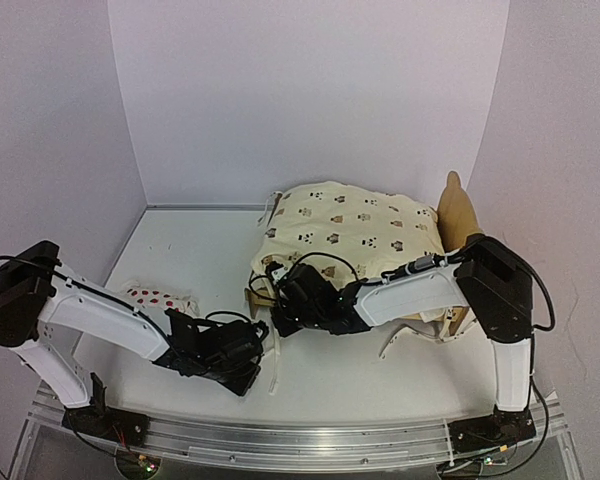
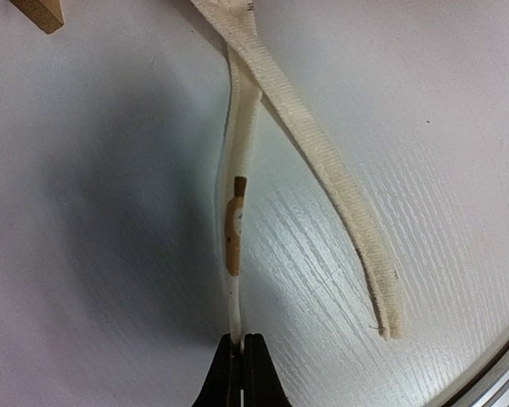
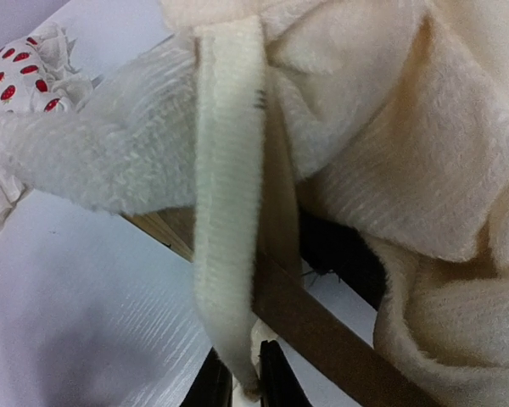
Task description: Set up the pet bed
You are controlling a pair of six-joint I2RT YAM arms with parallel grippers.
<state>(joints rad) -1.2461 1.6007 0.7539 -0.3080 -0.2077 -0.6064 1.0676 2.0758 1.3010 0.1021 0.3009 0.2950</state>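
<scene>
The pet bed (image 1: 458,210) stands at the right of the table, its wooden headboard ear showing above the cream animal-print quilt (image 1: 350,228) that covers it. In the left wrist view my left gripper (image 2: 241,343) is shut on the end of a thin cream tie strap (image 2: 235,229) lying on the table. A second strap (image 2: 322,161) crosses beside it. My right gripper (image 3: 246,383) is closed on a wider fluffy strap (image 3: 227,212) hanging over the bed's wooden rail (image 3: 322,331). Seen from above, the left gripper (image 1: 255,378) is near the front and the right gripper (image 1: 278,318) is at the bed's near-left corner.
A small white red-dotted pillow (image 1: 160,297) lies left of the bed and shows in the right wrist view (image 3: 17,76). A wooden corner of the bed (image 2: 41,13) is at the top left of the left wrist view. White walls enclose the table on three sides.
</scene>
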